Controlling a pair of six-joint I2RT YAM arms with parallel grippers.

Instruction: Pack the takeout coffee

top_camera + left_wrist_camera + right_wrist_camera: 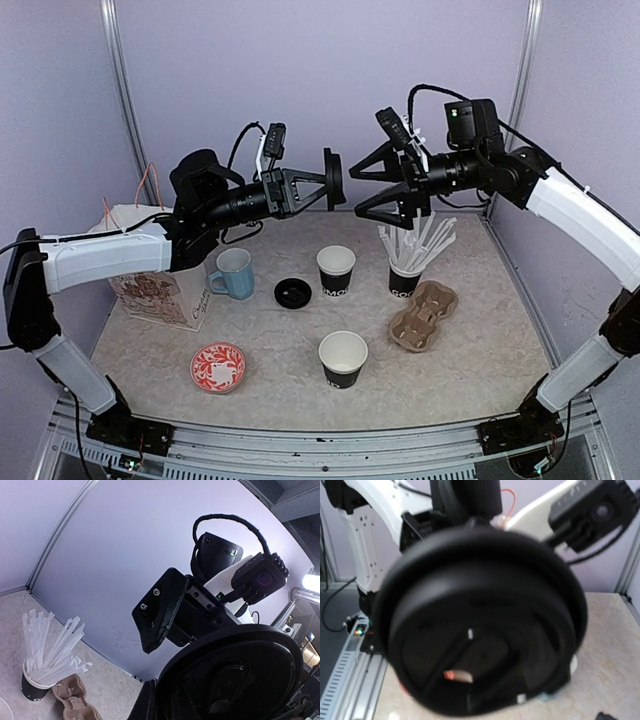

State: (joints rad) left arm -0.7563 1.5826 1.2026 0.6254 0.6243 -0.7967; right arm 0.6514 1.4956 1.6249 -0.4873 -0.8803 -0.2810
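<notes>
My left gripper (pixel 322 181) is raised above the back of the table and shut on a round black plastic lid (pixel 335 178), held on edge. The lid takes up the lower right of the left wrist view (pixel 235 675) and, blurred, much of the right wrist view (pixel 480 620). My right gripper (pixel 357 192) is open, level with the lid and facing it from the right, its jaws spread wide just short of it. Two open black paper cups stand on the table, one at the middle (pixel 336 270) and one nearer (pixel 343 358). A second black lid (pixel 293 292) lies flat left of the middle cup.
A black cup of white straws (pixel 405 272) stands at the right, with a brown cardboard cup carrier (pixel 423 315) in front of it. A light blue mug (pixel 232 273), a patterned paper bag (pixel 150 275) and a red saucer (pixel 218 366) are on the left.
</notes>
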